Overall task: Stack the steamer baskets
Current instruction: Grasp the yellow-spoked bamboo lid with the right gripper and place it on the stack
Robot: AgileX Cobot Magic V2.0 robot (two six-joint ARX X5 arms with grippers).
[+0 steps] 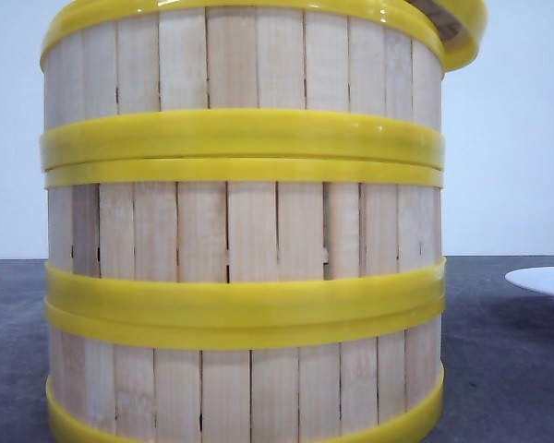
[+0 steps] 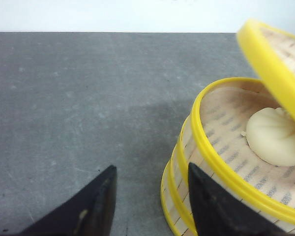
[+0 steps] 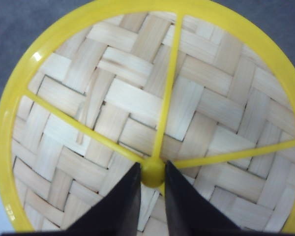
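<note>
- Three stacked steamer baskets [image 1: 245, 231] fill our front view, pale slats between yellow rims, standing on the dark grey table [image 1: 508, 369].
- Above the stack's right edge a yellow-rimmed woven lid [image 3: 152, 113] hangs tilted; our right gripper [image 3: 152, 173] has its fingers closed narrowly around the yellow hub where the lid's spokes meet.
- Our left gripper [image 2: 150, 194] has its fingers spread apart and holds nothing; one fingertip [image 2: 206, 196] sits just beside the stack's wall, though we cannot tell whether it touches.
- Inside the open top basket lies a white dumpling [image 2: 275, 136] on a woven floor.
- We see a white plate [image 1: 545, 281] on the table to the right, and a pale wall [image 1: 508, 138] behind.
</note>
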